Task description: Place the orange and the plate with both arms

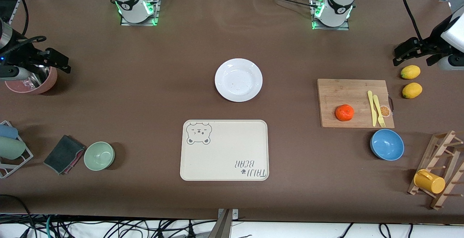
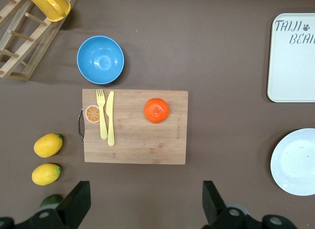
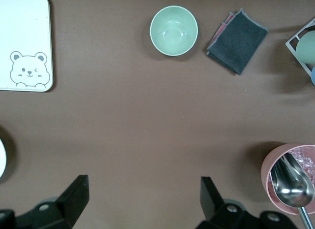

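Both arms raised at their own table ends, left pincer [image 1: 413,53] and right pincer [image 1: 54,61] spread wide.

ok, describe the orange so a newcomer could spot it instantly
Find the wooden cutting board toward the left arm's end of the table. The orange sits on it, beside the yellow knife and fork. It is the only round, orange-red fruit; the two lemons lying off the board are yellow and oval.
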Motion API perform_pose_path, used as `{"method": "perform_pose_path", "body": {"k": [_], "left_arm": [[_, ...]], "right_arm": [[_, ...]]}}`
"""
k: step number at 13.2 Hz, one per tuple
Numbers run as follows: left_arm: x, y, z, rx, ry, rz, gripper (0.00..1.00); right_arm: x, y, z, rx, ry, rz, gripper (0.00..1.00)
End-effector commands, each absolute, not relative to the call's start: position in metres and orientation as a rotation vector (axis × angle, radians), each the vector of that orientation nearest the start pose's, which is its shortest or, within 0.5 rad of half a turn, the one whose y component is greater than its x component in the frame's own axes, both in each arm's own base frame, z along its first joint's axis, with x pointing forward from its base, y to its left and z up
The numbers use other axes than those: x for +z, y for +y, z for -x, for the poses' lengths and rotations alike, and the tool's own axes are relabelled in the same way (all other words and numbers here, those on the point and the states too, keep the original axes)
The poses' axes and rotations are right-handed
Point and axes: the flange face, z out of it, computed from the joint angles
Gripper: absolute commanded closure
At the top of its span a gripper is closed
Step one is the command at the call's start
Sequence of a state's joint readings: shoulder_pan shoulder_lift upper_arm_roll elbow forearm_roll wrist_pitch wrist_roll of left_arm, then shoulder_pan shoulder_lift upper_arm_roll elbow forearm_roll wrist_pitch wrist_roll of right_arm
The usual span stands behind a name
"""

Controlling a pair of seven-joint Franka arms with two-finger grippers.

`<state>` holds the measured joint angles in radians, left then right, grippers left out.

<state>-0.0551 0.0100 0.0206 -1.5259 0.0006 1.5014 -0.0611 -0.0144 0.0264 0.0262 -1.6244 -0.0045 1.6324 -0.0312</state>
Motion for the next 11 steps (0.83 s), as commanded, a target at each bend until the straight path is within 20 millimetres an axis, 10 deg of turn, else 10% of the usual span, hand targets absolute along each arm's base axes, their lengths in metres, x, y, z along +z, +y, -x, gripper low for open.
{"method": "perform_pose_path", "body": {"k": [1, 11], "left_arm": [[0.6407, -0.0216, -0.5512, 0.055, -0.046, 3.112, 0.0], [0.6394, -0.0173, -0.5512, 0.064, -0.199, 3.102, 0.0]], "right_arm": [[0.599, 0.0086, -0.5609, 0.024, -0.081, 3.155, 0.0], [0.599, 0.0096, -0.5609, 0.024, -0.086, 3.154, 0.0]]}}
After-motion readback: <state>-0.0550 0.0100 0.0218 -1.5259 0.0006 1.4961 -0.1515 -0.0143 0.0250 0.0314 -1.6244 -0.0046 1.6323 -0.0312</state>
